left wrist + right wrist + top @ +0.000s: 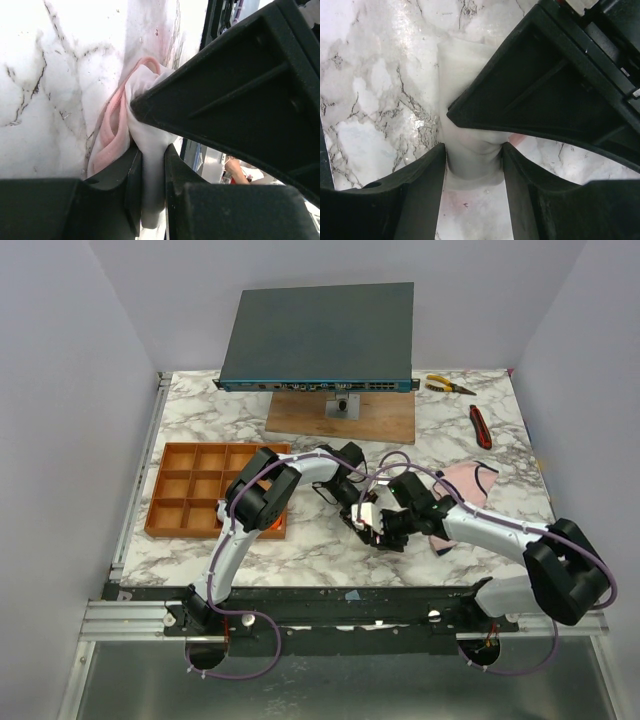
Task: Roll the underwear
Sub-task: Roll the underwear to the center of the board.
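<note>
A small cream underwear [367, 512] with a pink edge is bunched at the middle of the marble table, held by my left gripper. In the left wrist view my left gripper [152, 162] is shut on the cream cloth [150, 132], whose pink fold [112, 130] rests on the marble. My right gripper [474, 160] has the same cream roll [457, 70] between its half-open jaws. The two grippers, left [358, 510] and right [386, 530], stand nose to nose. A pale pink underwear with dark edging [466, 483] lies flat to the right, partly under my right forearm.
An orange-brown compartment tray [185, 455] sits at the left, partly under my left arm. A dark grey flat device [318, 335] stands on a wooden board [300, 418] at the back. Yellow-handled pliers [448, 386] and a red-handled cutter [480, 426] lie at the back right.
</note>
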{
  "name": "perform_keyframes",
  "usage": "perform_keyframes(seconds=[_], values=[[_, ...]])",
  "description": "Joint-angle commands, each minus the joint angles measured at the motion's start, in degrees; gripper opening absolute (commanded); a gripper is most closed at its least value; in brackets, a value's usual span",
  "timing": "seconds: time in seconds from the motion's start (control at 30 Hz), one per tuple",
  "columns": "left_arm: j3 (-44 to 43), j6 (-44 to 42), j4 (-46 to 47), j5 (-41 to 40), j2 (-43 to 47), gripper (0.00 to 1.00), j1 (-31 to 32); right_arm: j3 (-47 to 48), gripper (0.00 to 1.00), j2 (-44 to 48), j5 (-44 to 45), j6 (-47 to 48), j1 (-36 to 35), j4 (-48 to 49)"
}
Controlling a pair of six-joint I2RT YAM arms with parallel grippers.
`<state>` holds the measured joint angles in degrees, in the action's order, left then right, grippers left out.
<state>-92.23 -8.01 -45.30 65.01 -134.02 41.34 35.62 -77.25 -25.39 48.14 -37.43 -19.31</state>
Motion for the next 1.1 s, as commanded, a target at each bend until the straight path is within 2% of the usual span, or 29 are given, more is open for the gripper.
perform_keyframes(seconds=[0.0,0.2,0.27,0.5,0.53,0.57,0.77,0.8,0.97,1.07], values=[[2.0,-3.5,0.8,-13.1,-5.0,0.0,-0.4,-1.3,0.52,-3.2,1.7,0.5,-0.4,-2.1],[2.1,-3.6,0.8,-12.6,-4.9,0.0,-0.4,-1.6,0.52,-6.2,3.3,1.0,-0.4,-1.2],[2.2,-3.7,0.6,-12.6,-4.9,0.0,-0.5,-2.0,0.48,-7.1,3.8,1.1,-0.4,-0.7],[3.2,-3.1,1.3,-11.2,-4.0,0.0,-1.2,-0.5,0.09,-8.5,3.4,0.4,-0.3,-3.5],[3.7,-2.4,2.1,-11.0,-3.6,0.03,-1.6,-0.5,0.03,-8.4,3.1,0.4,-0.3,-3.9],[4.2,-2.0,2.6,-10.8,-3.3,0.09,-2.1,-0.7,0.01,-8.2,3.0,0.2,-0.3,-4.0],[7.5,0.7,7.1,-10.9,0.1,0.39,-3.9,-0.1,0.01,-10.2,2.1,-0.3,0.2,-4.8],[8.4,1.2,8.1,-11.0,0.8,0.57,-4.1,-0.1,0.01,-10.7,2.2,-0.3,0.2,-4.8],[12.2,3.7,12.9,-12.8,5.2,0.77,-6.5,-0.1,0.01,-11.2,2.4,-0.4,0.4,-4.8],[13.8,4.6,14.9,-14.4,7.9,0.83,-8.2,-0.5,0.01,-11.4,2.6,-0.4,0.6,-4.7]])
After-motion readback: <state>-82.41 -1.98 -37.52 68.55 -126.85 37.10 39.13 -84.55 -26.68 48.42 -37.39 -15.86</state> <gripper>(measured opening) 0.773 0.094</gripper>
